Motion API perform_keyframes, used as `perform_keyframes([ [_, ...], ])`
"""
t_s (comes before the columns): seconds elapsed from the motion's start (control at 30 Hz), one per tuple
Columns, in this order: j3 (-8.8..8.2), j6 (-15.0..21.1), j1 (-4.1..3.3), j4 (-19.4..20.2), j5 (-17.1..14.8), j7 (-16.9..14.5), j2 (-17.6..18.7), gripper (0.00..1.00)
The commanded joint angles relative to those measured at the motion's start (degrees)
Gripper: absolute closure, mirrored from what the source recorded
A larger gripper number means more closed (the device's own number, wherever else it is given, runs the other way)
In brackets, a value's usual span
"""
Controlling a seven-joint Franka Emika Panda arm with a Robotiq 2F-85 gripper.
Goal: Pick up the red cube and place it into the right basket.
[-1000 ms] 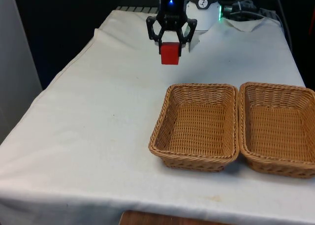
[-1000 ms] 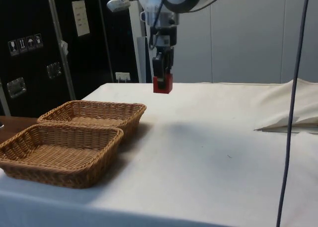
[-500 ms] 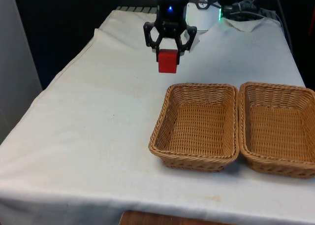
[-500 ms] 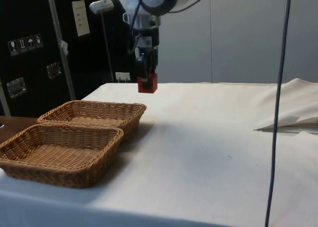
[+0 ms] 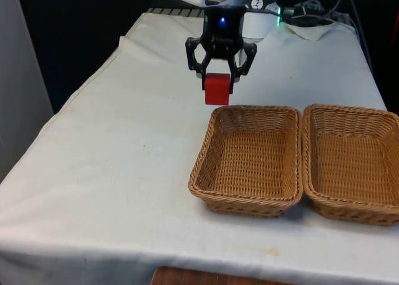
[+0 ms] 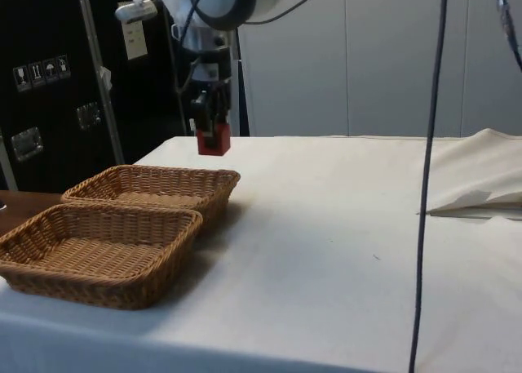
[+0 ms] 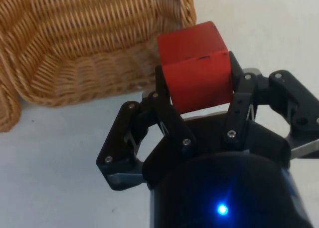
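Aloft, gripper (image 5: 217, 79) was clamped on red cube (image 5: 217, 88), hanging just beyond far rim of left basket (image 5: 249, 161). Right basket (image 5: 353, 162) lay toward front view's right and nearer, past left basket.

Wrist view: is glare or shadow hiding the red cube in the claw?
Wrist view: red cube evenly lit, edges clear between the claw fingers. Front view: cube plain red, no glare. Side view: cube darker against the dark cabinets, but readable.
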State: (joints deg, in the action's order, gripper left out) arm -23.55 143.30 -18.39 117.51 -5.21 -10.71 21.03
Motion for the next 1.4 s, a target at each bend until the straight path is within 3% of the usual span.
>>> perform_keyframes([
  [0.0,0.52,-0.8,0.23,-1.0,-0.7,-0.2,0.6,0.97],
  [0.17,1.26,-2.2,0.29,-5.6,-1.1,0.4,3.6,0.97],
  [0.23,0.92,-1.8,0.00,-5.4,-0.5,0.7,3.6,0.97],
  [0.5,1.72,-3.3,0.69,-11.2,-2.8,0.1,8.4,0.97],
  [0.53,1.15,-3.2,0.17,-10.9,-2.1,0.6,8.1,0.97],
  [0.57,1.78,-3.3,0.74,-11.5,-3.2,-0.1,8.8,0.97],
  [0.73,1.89,-2.9,0.92,-13.1,-4.9,-0.7,10.8,0.97],
  [0.77,1.89,-2.9,0.86,-13.4,-5.2,-0.7,11.2,0.97],
  [0.8,1.15,-2.9,0.23,-13.0,-4.4,-0.2,11.0,0.97],
  [0.83,1.89,-2.9,0.86,-13.7,-5.5,-0.9,11.5,0.97],
  [1.1,2.29,-3.7,0.63,-18.3,-7.3,-0.5,14.8,0.97],
  [1.13,1.72,-3.1,0.23,-17.4,-6.6,-0.3,14.3,0.97],
  [1.17,2.35,-3.8,0.57,-19.0,-7.4,-0.4,15.4,0.97],
  [1.37,3.09,-4.3,0.74,-23.5,-8.7,0.2,19.1,0.97],
])
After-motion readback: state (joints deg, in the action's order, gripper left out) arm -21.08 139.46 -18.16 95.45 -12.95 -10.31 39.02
